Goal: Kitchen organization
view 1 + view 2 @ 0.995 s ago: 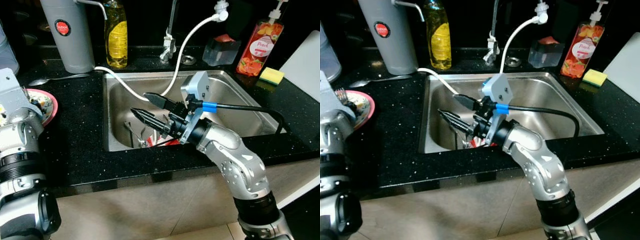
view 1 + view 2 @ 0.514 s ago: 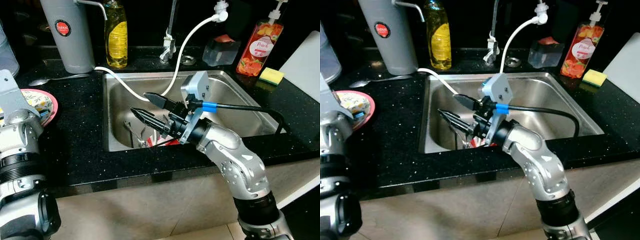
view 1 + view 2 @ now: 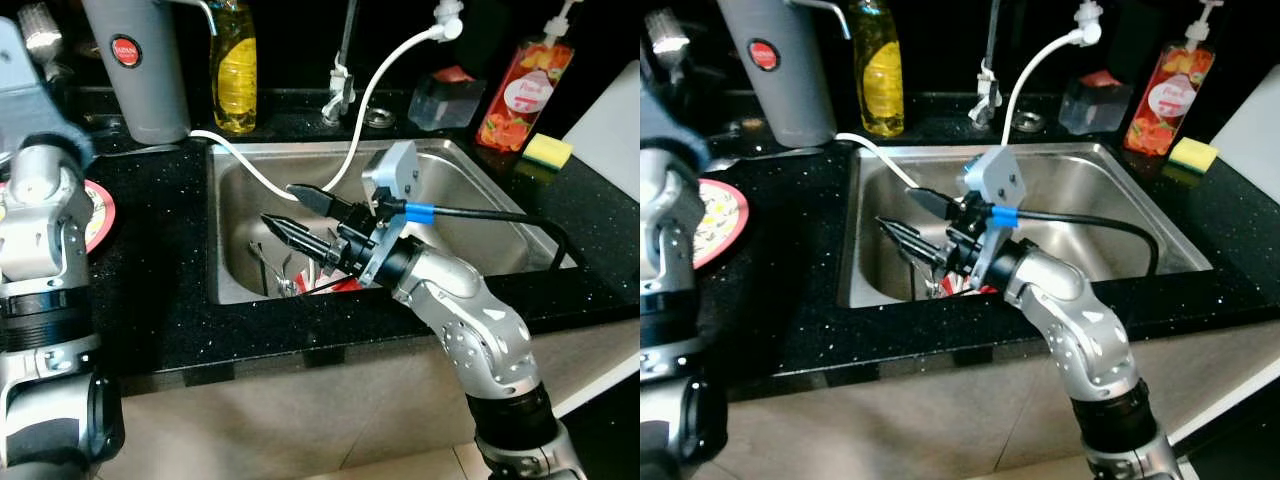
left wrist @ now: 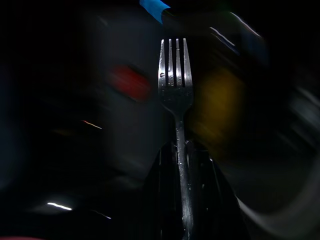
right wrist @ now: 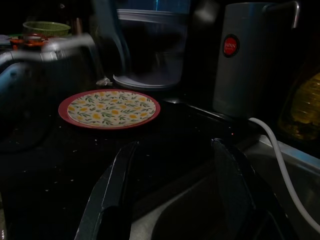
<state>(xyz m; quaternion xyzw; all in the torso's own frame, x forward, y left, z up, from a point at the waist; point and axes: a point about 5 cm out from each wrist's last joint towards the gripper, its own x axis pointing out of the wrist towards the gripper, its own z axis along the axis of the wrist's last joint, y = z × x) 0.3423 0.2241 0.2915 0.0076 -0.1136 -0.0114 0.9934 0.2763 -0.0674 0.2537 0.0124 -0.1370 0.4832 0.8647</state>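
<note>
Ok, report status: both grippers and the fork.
Left gripper shut on fork, raised above the plate. Right gripper open, empty, over the sink. White hose runs close behind right gripper.

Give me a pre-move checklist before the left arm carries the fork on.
1. Fork clamped in left end effector: ok, handle sits between the fingers.
2. Fork upright, tines up: ok.
3. Plate bare of cutlery: ok.
4. Right end effector open, holding nothing: ok, over the sink.
5. Hose apart from right fingers: cannot tell, it passes close behind.
6. Drop spot for fork: cannot tell.
</note>
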